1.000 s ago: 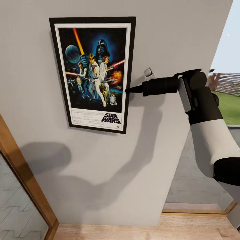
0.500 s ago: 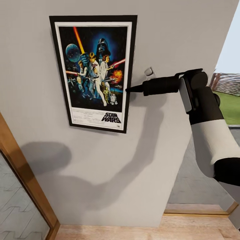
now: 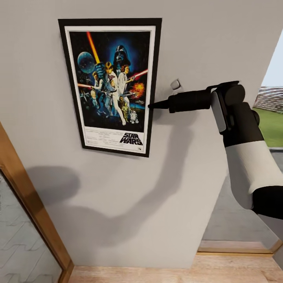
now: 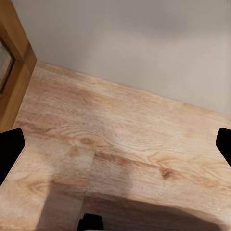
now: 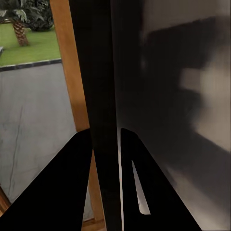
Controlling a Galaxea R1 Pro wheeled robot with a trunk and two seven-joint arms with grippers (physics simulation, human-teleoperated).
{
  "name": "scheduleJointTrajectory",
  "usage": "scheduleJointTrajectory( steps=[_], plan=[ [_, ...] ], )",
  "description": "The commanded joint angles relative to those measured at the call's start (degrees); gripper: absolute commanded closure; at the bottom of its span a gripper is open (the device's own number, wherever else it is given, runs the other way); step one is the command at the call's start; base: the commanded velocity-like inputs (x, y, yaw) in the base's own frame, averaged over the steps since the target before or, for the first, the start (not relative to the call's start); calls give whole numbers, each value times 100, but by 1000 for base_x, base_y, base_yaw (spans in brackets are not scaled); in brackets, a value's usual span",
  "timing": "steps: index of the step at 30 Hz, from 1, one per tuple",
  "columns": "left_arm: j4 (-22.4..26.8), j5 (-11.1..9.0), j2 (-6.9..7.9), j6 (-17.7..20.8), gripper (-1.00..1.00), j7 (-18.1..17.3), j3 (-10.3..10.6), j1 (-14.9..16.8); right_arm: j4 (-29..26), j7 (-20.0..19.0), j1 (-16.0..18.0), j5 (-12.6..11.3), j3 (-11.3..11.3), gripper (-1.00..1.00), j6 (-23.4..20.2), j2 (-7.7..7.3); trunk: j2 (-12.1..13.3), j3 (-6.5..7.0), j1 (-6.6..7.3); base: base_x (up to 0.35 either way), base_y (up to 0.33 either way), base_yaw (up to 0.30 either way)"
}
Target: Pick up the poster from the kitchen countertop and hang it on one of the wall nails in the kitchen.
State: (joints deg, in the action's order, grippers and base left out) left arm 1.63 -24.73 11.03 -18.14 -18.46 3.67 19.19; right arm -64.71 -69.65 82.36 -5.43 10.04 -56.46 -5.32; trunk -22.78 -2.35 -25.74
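The poster [image 3: 112, 84] stands upright just in front of the light grey wall [image 3: 204, 35], with its black frame, white border and "STAR WARS" lettering facing me. My right gripper [image 3: 151, 105] reaches in from the right and is shut on the poster's right edge. In the right wrist view the poster's thin black edge [image 5: 103, 72] runs between the two dark fingers of the right gripper [image 5: 105, 137]. My left gripper [image 4: 115, 144] is open, its fingers wide apart over the wood plank floor [image 4: 120, 139]. The wall nail is in view to the right of the poster.
A wooden door frame [image 3: 31, 204] with glass slants along the lower left. The small pale wall nail sticks out of the wall just above the right arm. To the right the wall ends at an opening [image 3: 271, 118] onto grass outside.
The whole picture has shifted a little, so the camera moved: the door frame and the right opening slid. Poster and right gripper keep the same hold.
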Motion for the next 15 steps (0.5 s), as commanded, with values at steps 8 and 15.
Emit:
scheduleJointTrajectory(
  steps=[8, 15],
  plan=[
    [-10, -58, 0, -14, -100, -26, 40, 6, 3, 21, 8, -66, 9, 100, -58, -5, -14, -14, -4, 0, 152, 0],
    [-7, -57, 1, -14, -100, -26, 39, 6, 3, 21, 8, -67, 7, 100, -58, -5, -14, -14, -4, 0, 23, 0]
  ],
)
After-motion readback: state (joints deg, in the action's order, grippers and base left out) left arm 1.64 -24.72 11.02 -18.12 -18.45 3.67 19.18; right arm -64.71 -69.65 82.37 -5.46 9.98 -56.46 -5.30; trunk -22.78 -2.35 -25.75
